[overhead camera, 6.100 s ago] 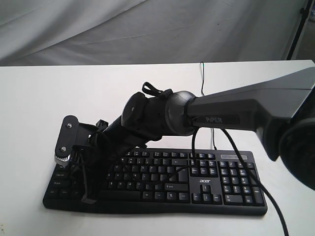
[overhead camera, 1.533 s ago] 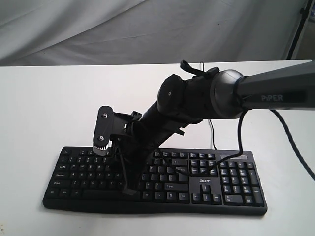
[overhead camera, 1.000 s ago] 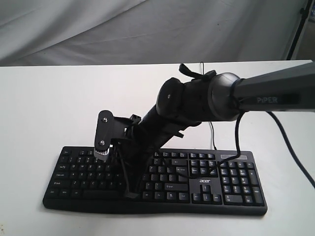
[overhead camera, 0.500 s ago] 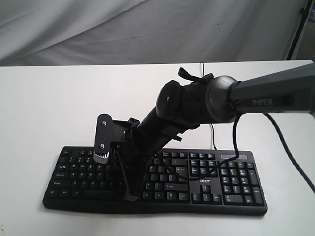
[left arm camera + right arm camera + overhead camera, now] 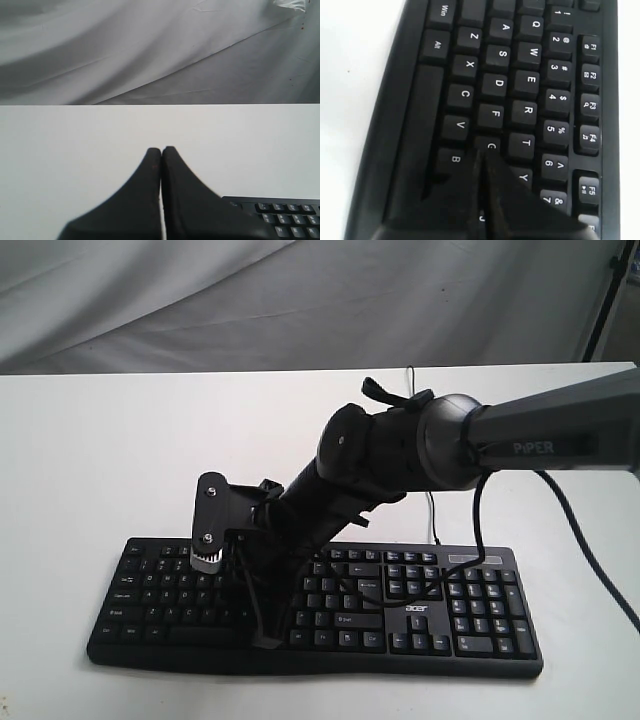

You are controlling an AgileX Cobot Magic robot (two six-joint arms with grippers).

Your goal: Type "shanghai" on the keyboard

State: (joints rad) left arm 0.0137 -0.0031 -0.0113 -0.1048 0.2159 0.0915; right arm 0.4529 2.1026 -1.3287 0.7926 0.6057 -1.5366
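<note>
Cannot read the small legends on the keyboard [image 5: 460,612] in the exterior view. Cannot see its middle letter keys behind the right arm [image 5: 400,450] and right hand [image 5: 264,640]. From the right wrist, can make out only half the G key [image 5: 491,145] past the closed fingertips [image 5: 493,167]; from the left wrist, just one keyboard corner, cropped.

keyboard [image 5: 460,612]: I'm seeing black, with white legends
table [image 5: 90,460]: I'm seeing plain white
backdrop [image 5: 300,300]: I'm seeing grey
right arm [image 5: 560,430]: I'm seeing dark grey
</note>
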